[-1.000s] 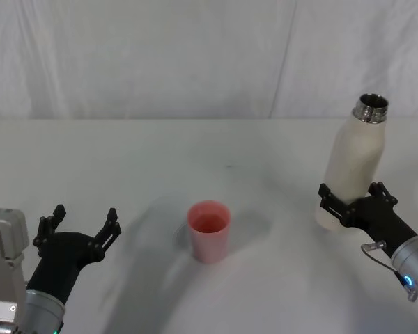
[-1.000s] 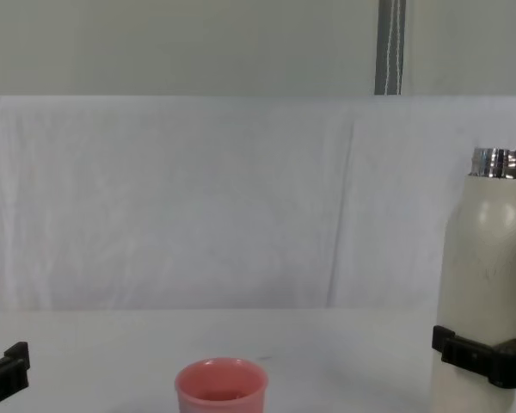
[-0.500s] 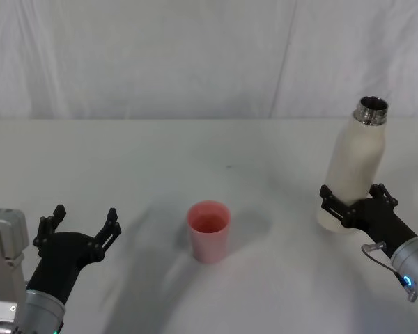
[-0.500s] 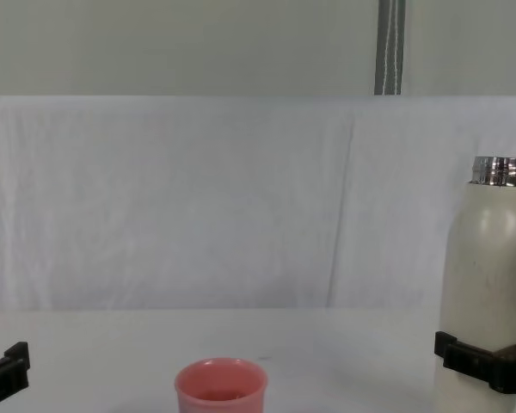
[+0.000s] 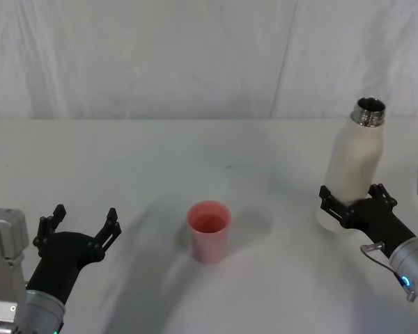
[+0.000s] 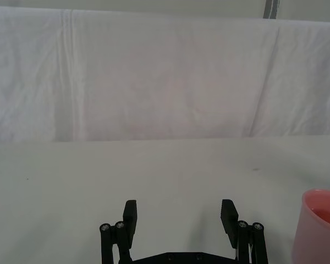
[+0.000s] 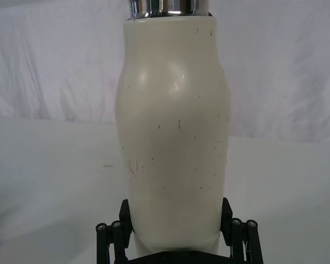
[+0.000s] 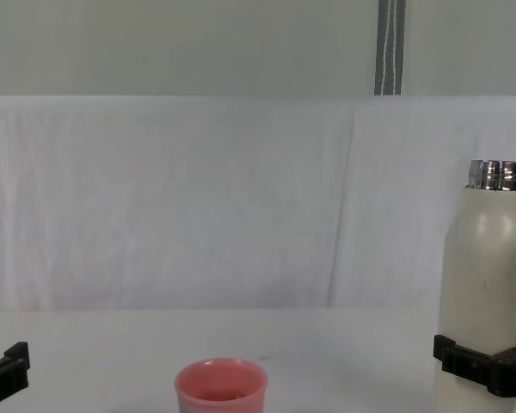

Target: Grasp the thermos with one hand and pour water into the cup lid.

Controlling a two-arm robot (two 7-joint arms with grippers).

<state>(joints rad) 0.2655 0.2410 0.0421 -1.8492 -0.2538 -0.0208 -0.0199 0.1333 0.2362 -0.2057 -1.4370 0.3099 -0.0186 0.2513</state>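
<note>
Set-down step: right gripper point(image 5: 353, 204) jaws clamp thermos point(image 5: 352, 170) low, upright, table right. Cup point(image 5: 209, 230) centre, well apart. Left gripper point(image 5: 80, 224) parked, jaws wide. Next: settle thermos on table, release.

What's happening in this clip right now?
The robot's right hand is closed around the lower part of the thermos, which stands upright on the right of the white table, cap off. The pink cup lid stands apart near the table's middle, and no pouring is under way. The left hand is open and idle low on the left.
</note>
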